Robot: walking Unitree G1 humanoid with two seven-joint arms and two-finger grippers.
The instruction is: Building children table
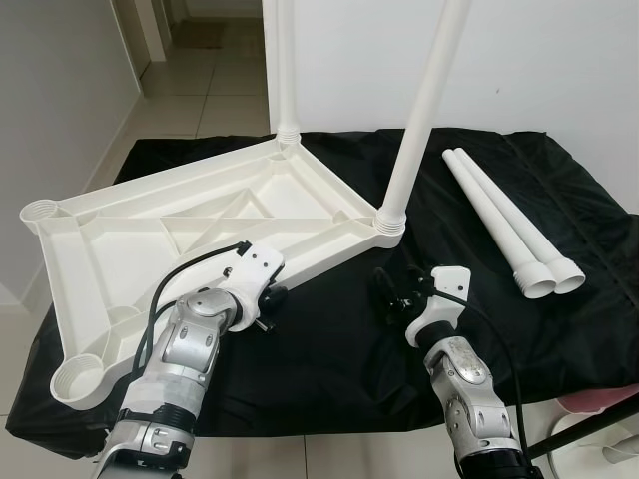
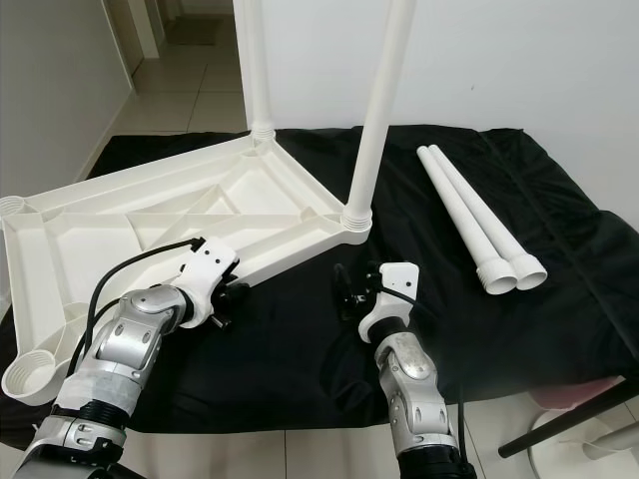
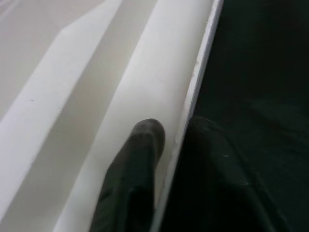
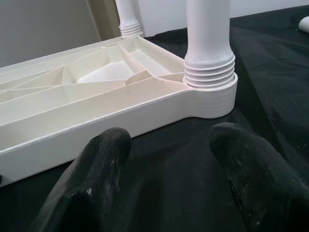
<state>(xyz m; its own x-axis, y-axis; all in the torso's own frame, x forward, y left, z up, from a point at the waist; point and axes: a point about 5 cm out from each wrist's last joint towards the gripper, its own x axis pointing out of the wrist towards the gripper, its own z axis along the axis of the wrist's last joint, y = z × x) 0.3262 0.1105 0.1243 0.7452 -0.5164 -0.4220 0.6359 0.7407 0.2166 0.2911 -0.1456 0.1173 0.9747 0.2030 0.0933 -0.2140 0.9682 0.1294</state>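
Observation:
The white plastic tabletop lies upside down on a black cloth. Two white legs stand screwed into it, one at the far corner and one at the right corner. Both left corner sockets are bare. Two loose legs lie side by side on the cloth to the right. My left gripper is shut on the tabletop's near rim, one finger inside and one outside. My right gripper hangs open low over the cloth, just short of the right corner socket.
A white wall rises behind the cloth-covered surface. Tiled floor and a hallway lie at the far left. A black stand bar and a pink object sit at the lower right, past the cloth's front edge.

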